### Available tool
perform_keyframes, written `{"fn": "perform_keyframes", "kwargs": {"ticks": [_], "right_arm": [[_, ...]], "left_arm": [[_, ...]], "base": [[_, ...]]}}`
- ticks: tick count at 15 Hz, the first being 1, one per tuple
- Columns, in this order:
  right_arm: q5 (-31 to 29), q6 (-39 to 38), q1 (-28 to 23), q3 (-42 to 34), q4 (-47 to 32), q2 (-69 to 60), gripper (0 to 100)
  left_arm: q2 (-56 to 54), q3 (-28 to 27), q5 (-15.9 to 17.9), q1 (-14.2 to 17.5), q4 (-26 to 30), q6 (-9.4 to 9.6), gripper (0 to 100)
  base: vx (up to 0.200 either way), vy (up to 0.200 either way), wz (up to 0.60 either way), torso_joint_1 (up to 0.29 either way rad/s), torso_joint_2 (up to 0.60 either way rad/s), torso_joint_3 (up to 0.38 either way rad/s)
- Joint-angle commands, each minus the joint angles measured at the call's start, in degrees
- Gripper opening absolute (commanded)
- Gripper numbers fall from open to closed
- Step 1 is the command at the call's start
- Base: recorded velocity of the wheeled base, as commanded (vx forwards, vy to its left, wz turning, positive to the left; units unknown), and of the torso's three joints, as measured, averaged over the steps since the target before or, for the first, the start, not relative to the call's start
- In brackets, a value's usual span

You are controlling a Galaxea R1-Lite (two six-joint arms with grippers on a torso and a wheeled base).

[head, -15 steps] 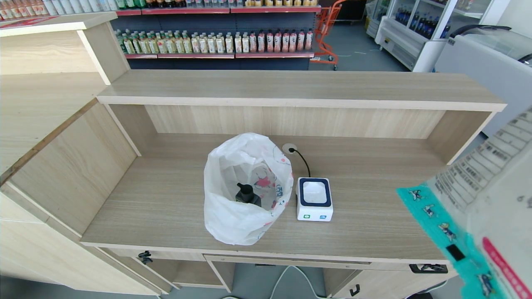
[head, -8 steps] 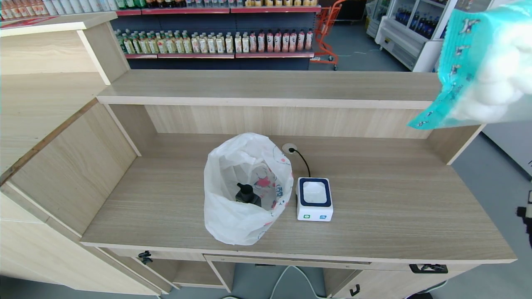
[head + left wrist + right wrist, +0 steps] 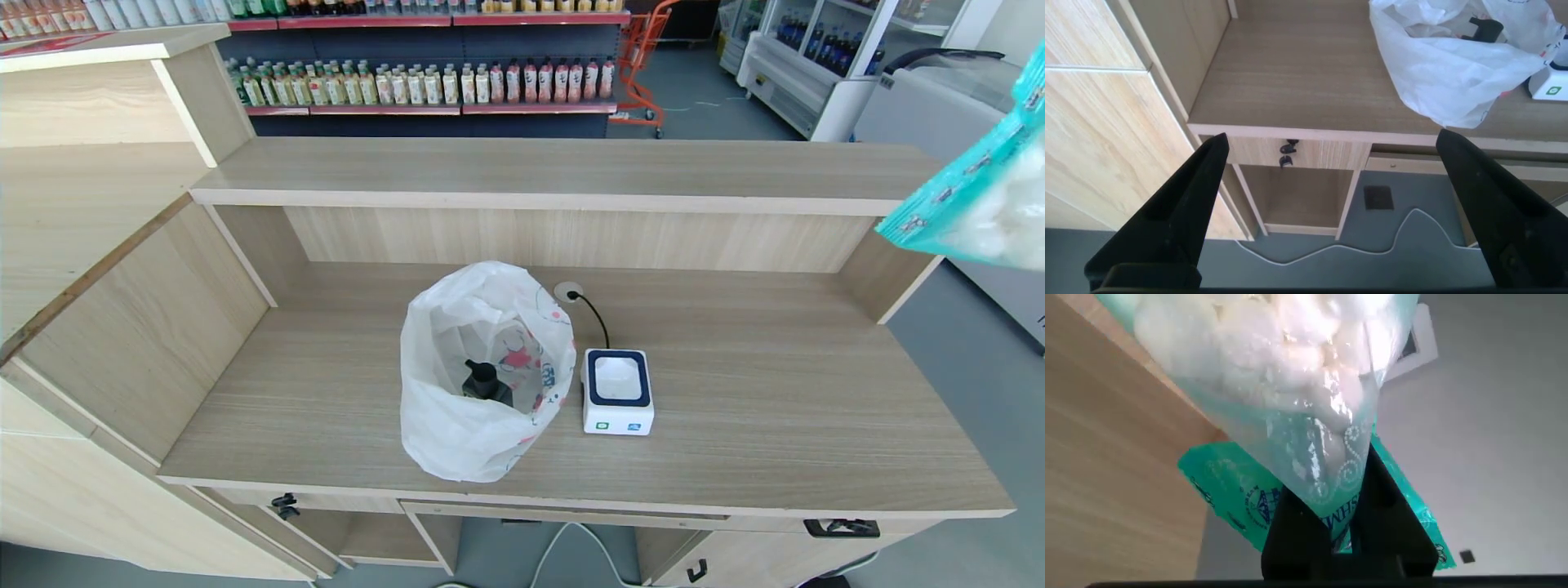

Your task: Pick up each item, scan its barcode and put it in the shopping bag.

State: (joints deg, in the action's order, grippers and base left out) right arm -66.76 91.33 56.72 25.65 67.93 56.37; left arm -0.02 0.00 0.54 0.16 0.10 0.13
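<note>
The right gripper (image 3: pixel 1335 531) is clamped on one packet (image 3: pixel 1290 392) of white marshmallows, pinching its teal printed edge, so the packet rises clear of the fingers in the air. In the head view the packet (image 3: pixel 984 204) hangs by the right end of the counter (image 3: pixel 775 408), well apart from everything on it.

The left gripper (image 3: pixel 1331 140) is spread wide with nothing between its two fingers. It sits raised before the counter's front edge, with one white bag (image 3: pixel 1454 73) ahead of it on the top.

The bag (image 3: pixel 482 367) stands open with one dark bottle (image 3: pixel 486 382) inside. One scanner (image 3: pixel 618 390) sits just beside the bag — on the side nearer the right gripper — and one black cable (image 3: pixel 596 314) runs from its back.
</note>
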Motion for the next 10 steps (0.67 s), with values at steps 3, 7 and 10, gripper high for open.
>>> {"fn": "perform_keyframes", "kwargs": {"ticks": [3,7,10], "right_arm": [[-23.24,-7.84,12.53,8.89,-1.66,1.2,0],[-22.1,-6.17,12.27,20.41,-20.11,1.02,0],[-21.75,-5.11,11.66,26.21,-23.19,4.45,0]], "left_arm": [[0.02,0.0,-0.01,0.02,-0.01,-0.05,100],[0.02,0.0,-0.01,0.02,-0.01,0.04,100],[0.02,0.0,-0.01,0.02,-0.01,0.04,100]], "base": [[0.0,0.0,0.0,0.0,0.0,0.0],[0.0,0.0,0.0,0.0,0.0,0.0],[0.0,0.0,0.0,0.0,0.0,0.0]]}}
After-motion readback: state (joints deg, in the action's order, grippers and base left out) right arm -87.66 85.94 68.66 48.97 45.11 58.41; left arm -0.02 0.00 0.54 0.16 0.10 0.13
